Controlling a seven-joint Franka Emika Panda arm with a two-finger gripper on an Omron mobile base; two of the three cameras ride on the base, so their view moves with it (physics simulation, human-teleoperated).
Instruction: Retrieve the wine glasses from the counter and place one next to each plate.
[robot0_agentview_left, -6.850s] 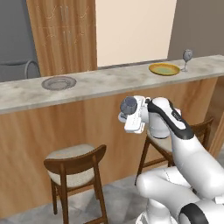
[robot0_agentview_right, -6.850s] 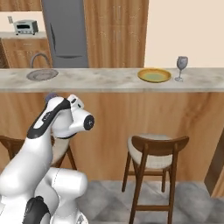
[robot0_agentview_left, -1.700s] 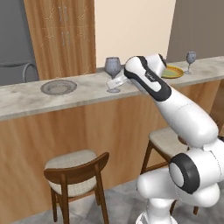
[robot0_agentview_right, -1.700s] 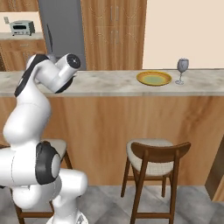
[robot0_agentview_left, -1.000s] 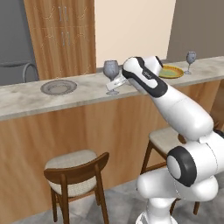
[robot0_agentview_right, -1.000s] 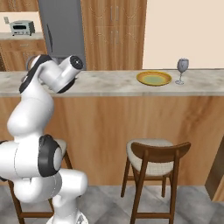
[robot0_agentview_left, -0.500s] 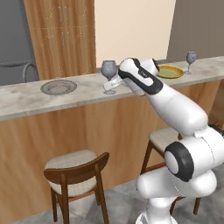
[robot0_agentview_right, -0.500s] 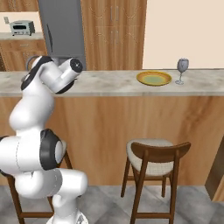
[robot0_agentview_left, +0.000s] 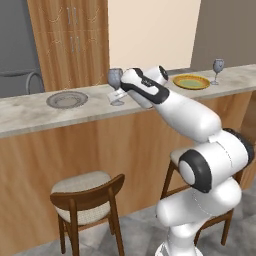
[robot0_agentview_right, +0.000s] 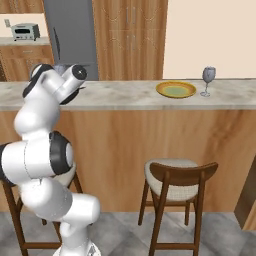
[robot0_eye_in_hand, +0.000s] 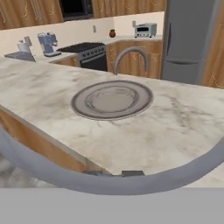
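My gripper (robot0_agentview_left: 116, 94) is shut on the stem of a translucent grey-blue wine glass (robot0_agentview_left: 115, 79), upright over the marble bar top (robot0_agentview_left: 30, 112); its foot is at or just above the surface. The grey plate (robot0_agentview_left: 67, 99) lies a short way to its left. In the hand view the same plate (robot0_eye_in_hand: 111, 99) lies ahead, and the rim of the held glass (robot0_eye_in_hand: 26, 164) arcs across the bottom over my gripper (robot0_eye_in_hand: 113, 173). The golden-yellow plate (robot0_agentview_left: 191, 81) sits farther right with a second wine glass (robot0_agentview_left: 218, 66) standing beside it; the right base view has that plate (robot0_agentview_right: 175, 89) and glass (robot0_agentview_right: 208, 75) too.
Wooden stools (robot0_agentview_left: 85, 195) (robot0_agentview_right: 177, 180) stand in front of the bar. Behind the bar are a curved faucet (robot0_eye_in_hand: 129, 57), a grey fridge (robot0_eye_in_hand: 188, 39), and a back counter with a stove (robot0_eye_in_hand: 85, 50) and a toaster oven (robot0_eye_in_hand: 144, 29).
The hand has carried the wine glass leftward along the bar top, closer to the grey plate. The yellow plate and the other glass have stayed put.
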